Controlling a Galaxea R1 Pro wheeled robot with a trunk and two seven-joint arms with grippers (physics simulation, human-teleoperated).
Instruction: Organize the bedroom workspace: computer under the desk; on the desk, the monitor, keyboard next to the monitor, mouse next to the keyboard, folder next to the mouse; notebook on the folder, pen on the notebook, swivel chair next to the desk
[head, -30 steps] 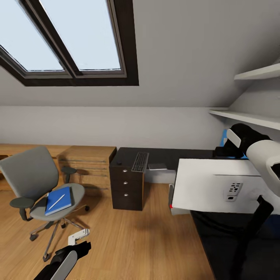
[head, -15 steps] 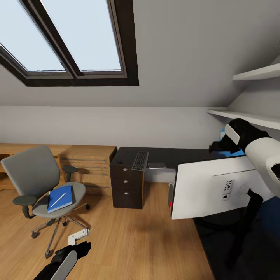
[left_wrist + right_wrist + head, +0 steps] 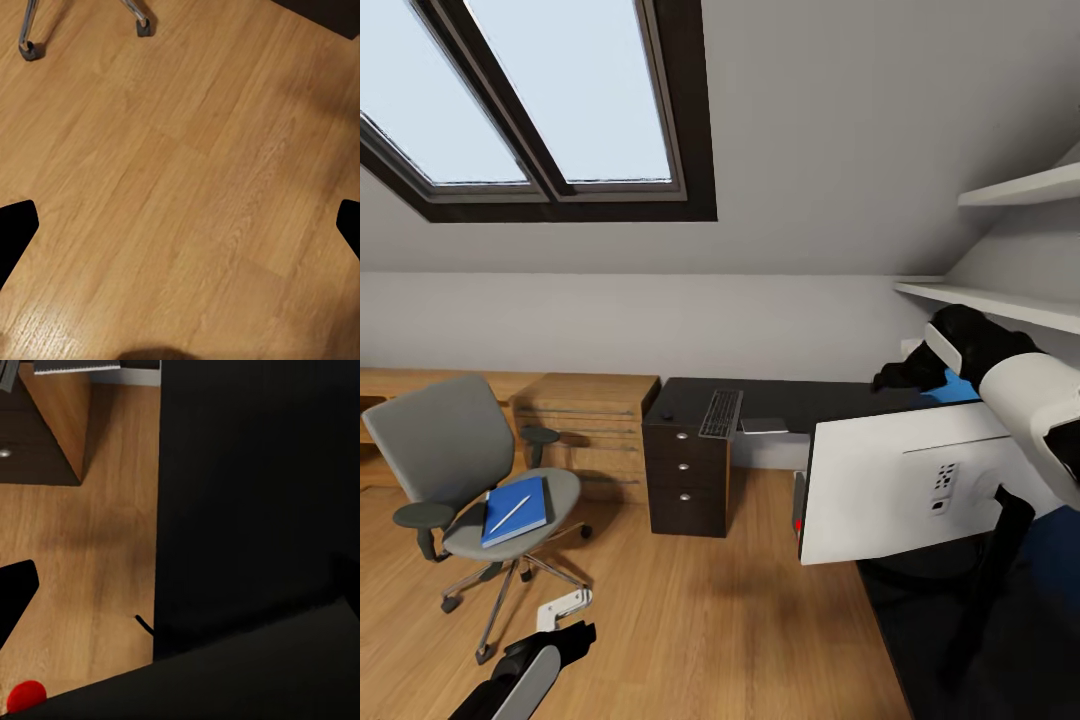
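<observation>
Behind monitor top: right gripper, grip unclear | left gripper spread, empty

You see the monitor showing its white-grey back with a small red light at its lower corner, above the glossy black desk. The keyboard is dark grey. On the grey swivel chair with dark armrests lies the bright blue folder, crossed by the white pen. The floor is light wood with grain lines; the skylights are dark-framed.
</observation>
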